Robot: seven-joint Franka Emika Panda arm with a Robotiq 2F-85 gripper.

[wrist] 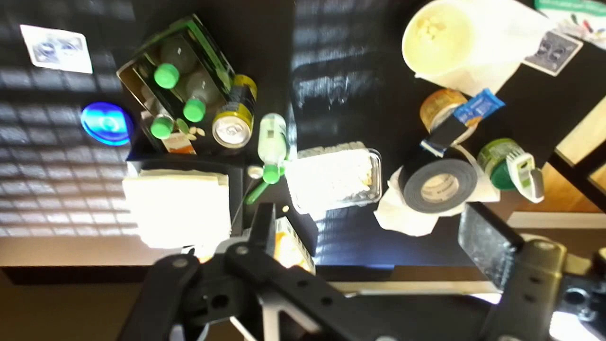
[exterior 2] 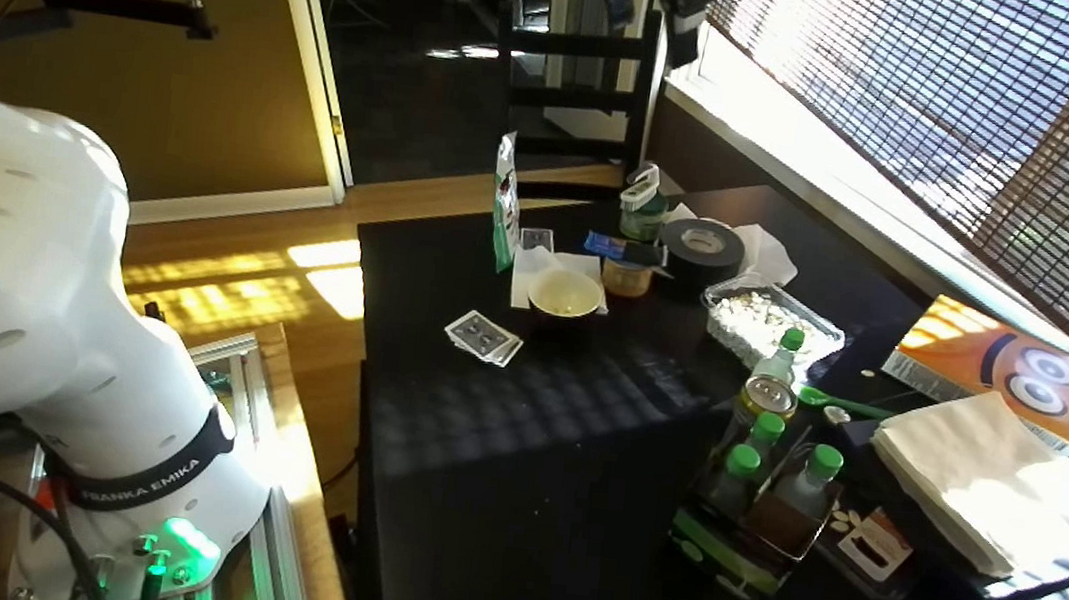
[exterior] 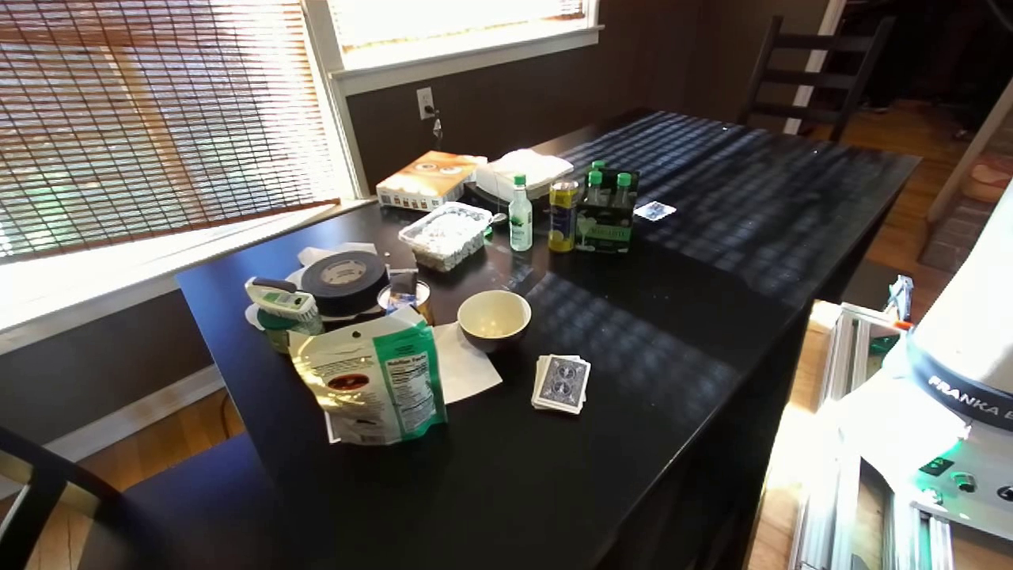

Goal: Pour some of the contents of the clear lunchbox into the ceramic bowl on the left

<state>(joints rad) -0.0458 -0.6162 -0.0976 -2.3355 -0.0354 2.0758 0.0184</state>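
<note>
The clear lunchbox stands on the dark table in both exterior views (exterior: 445, 258) (exterior 2: 827, 341) and below the jaws in the wrist view (wrist: 377, 176). It is open on top and full of pale contents (exterior: 453, 225) (exterior 2: 762, 318), overexposed in the wrist view (wrist: 348, 173). The ceramic bowl (exterior: 492, 307) (exterior 2: 566, 291) has a pale yellow inside and a dark outside. In the wrist view the bowl (wrist: 454, 54) holds a few pale pieces. My gripper (wrist: 376, 234) is open and empty, high above the table. A dark part at the top of an exterior view looks like the gripper (exterior 2: 681, 0).
A small bottle (exterior: 520, 218), a can (exterior: 563, 218) and a bottle carton (exterior: 605, 226) stand beside the lunchbox. A tape roll (wrist: 438, 185), a tin (wrist: 440, 108) and a standing bag (exterior: 372, 380) are near the bowl. Cards (exterior: 561, 384), napkins (exterior 2: 1002, 484) and an orange box (exterior 2: 1038, 383) also lie there.
</note>
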